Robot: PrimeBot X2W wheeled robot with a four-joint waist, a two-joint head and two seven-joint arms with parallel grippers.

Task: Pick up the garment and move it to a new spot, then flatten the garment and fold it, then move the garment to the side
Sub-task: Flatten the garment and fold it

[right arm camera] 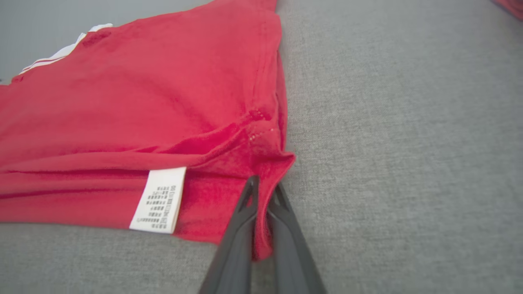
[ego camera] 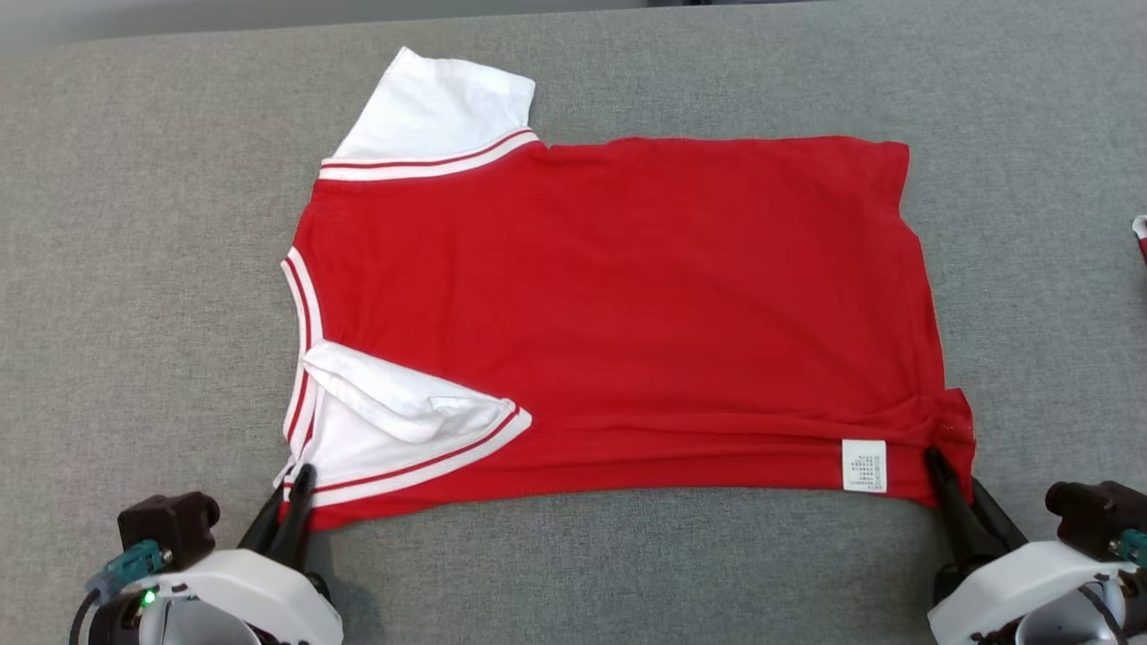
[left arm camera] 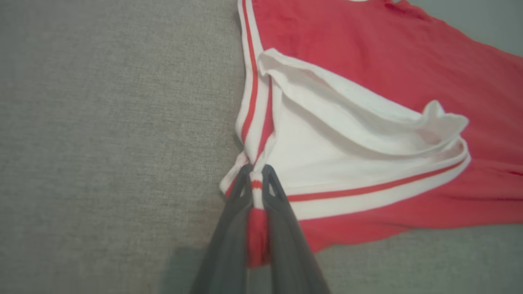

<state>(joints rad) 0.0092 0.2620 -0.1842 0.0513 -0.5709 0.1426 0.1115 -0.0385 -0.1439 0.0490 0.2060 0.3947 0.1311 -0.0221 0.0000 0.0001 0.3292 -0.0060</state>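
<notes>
**Both grippers clamped on the near edge of a red T-shirt**

Hidden or unclear: both wrists were cut off by the lower edge of the head view. The print on the white care label [ego camera: 864, 466] was too small to read. A red and white item [ego camera: 1140, 235] at the far right was cropped by the frame and could not be identified. The near white sleeve [ego camera: 394, 421] lay doubled back onto the body, covering the cloth beneath it.

Position: the red T-shirt [ego camera: 627, 296] lay spread on the grey fabric surface [ego camera: 134, 269], reaching ahead of both grippers, with the collar on the left side and the hem on the right. The left gripper [left arm camera: 255, 171] was closed on the near shoulder corner, striped trim bunched between its fingers. The right gripper [right arm camera: 265, 183] was closed on the near hem corner, with the care label just to its left. The far white sleeve [ego camera: 439, 103] projected beyond the shirt body, well apart from both grippers.
</notes>
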